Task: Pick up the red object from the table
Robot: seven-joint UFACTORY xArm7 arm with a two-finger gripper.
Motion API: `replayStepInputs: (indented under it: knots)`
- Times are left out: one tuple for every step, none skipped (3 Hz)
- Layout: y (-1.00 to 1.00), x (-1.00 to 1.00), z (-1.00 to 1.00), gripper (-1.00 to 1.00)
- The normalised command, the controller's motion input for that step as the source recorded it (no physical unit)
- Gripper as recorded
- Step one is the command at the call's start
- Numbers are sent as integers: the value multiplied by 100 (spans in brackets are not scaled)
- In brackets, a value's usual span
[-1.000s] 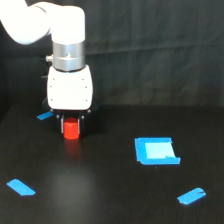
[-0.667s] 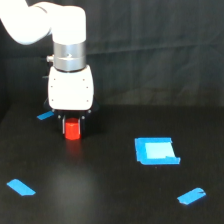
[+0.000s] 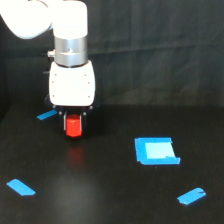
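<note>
The gripper [image 3: 73, 121] hangs below the white arm on the exterior view's left, its fingers closed narrowly on the red object [image 3: 73, 126], which is held clear of the table [image 3: 110, 200] with a faint red reflection beneath it. A blue square patch [image 3: 156, 150] lies well to the right; blue tape strips sit at near left [image 3: 21, 187], near right [image 3: 191, 196] and just left of the gripper [image 3: 47, 115]

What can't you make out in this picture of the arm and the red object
Exterior view only:
- Gripper fingertips: dark, blurred against the black table; contact with the red object unclear.
- Blue tape strip: partly behind the gripper.
- Arm: cut off by the top edge.
</note>
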Motion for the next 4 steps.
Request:
replayStepInputs:
  knots:
    - [-27, 17, 100, -91]
    - [-4, 8, 100, -100]
    - [-18, 15, 100, -100]
    - [-9, 7, 97, -97]
